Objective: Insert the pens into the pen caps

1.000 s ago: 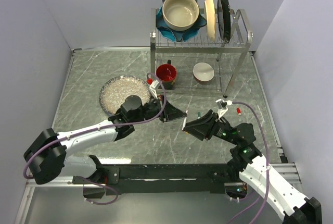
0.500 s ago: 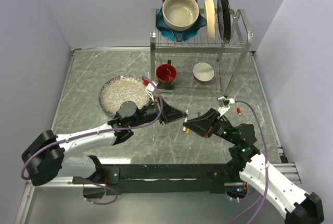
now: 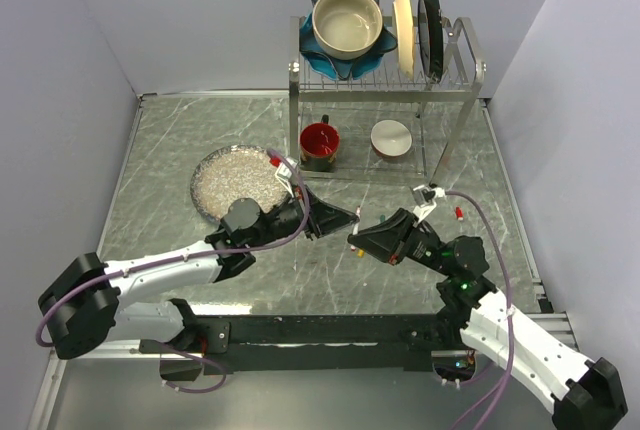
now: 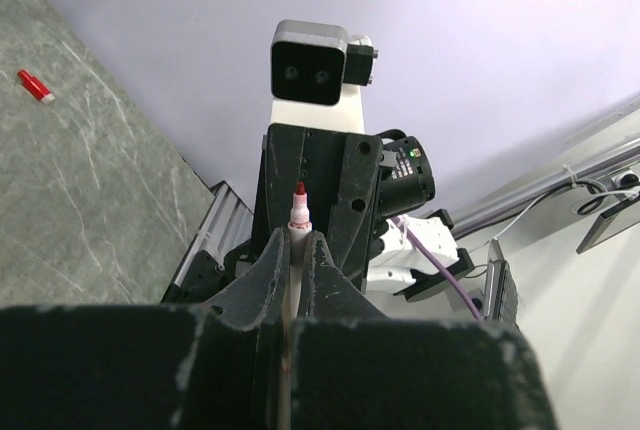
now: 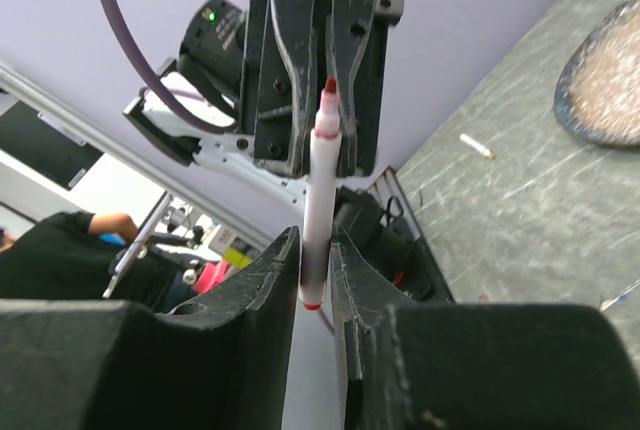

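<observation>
The grey marbled table (image 3: 180, 140) carried a speckled round plate (image 3: 225, 185) left of centre. A dish rack (image 3: 380, 96) stood at the far side, with a red cup (image 3: 319, 140) and a white bowl (image 3: 391, 137) on its lower shelf. A red pen cap (image 3: 459, 213) lay towards the right edge, and a thin white stick (image 5: 476, 146), too small to identify, near the plate

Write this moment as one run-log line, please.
left gripper: shut on red-tipped pen | right gripper: closing on same pen | red cap: lying on table, not fitted
</observation>
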Controlling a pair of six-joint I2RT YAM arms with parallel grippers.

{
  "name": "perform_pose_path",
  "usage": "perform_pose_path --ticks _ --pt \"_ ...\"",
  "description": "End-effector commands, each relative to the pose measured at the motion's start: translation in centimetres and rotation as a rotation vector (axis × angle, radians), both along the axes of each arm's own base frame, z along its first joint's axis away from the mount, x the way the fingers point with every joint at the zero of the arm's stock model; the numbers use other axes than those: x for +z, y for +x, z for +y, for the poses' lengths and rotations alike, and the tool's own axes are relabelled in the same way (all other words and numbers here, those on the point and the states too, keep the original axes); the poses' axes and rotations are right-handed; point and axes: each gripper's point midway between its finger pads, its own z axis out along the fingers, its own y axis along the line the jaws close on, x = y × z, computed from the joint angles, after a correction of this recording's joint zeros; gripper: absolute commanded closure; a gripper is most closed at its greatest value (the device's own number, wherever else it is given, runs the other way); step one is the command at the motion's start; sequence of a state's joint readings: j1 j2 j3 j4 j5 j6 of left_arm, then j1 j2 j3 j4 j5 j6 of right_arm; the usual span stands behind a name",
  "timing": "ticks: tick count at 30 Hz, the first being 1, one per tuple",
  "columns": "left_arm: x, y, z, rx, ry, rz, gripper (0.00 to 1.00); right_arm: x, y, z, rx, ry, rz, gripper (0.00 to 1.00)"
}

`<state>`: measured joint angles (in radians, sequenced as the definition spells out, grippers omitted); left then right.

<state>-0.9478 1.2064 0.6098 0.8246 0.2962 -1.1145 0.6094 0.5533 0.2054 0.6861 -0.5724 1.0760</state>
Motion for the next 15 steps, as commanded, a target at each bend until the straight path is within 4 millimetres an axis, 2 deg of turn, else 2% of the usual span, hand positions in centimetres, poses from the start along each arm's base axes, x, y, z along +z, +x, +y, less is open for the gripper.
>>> perform_pose_path --ticks 1,2,3,5,6,8,9,10,11,12,13,15 --pt "1.7 0.0 0.4 0.032 -0.021 -0.047 0.99 1.9 -0.7 0.6 0.021 0.010 -0.052 0.75" --pt "1.7 0.0 0.4 0.036 -0.018 -0.049 0.99 1.8 -0.8 0.8 0.029 0.005 -0.050 0.82" --pt "1.6 0.0 0.4 0.038 -0.014 -0.047 0.99 1.6 -1.0 1.0 0.038 -0.002 -0.043 0.95" --pt "1.7 -0.1 0.7 0.051 -0.010 -0.055 0.99 1.5 -1.1 1.1 0.037 0.003 -0.037 1.00" --pt "1.7 0.1 0.9 0.062 -0.002 -0.056 0.94 1.5 -1.2 1.1 0.037 0.007 -0.036 1.00" --pt "1.3 0.8 1.4 0.113 0.039 -0.044 0.72 1.5 -1.0 1.0 0.012 0.002 -0.041 1.00" --pt "1.2 1.0 1.6 0.130 0.054 -0.038 0.45 0.8 -0.6 1.0 -0.002 -0.029 -0.016 1.00" --pt "0.3 1.8 2.1 0.186 0.102 -0.008 0.35 0.7 0.1 0.9 -0.044 -0.048 -0.025 1.00" --pt "0.7 2.3 2.4 0.218 0.113 0.001 0.28 0.6 0.3 0.8 -0.061 -0.063 -0.025 1.00" --pt "0.3 2.9 2.7 0.256 0.142 0.023 0.17 -0.5 0.7 0.7 -0.081 -0.104 0.004 1.00" --pt "-0.7 3.3 3.3 0.288 0.198 0.053 0.14 -0.5 1.1 0.6 -0.104 -0.123 -0.011 1.00" --pt "-0.5 5.0 4.4 0.403 0.239 0.084 0.07 -1.0 1.4 0.2 -0.139 -0.149 -0.008 1.00"
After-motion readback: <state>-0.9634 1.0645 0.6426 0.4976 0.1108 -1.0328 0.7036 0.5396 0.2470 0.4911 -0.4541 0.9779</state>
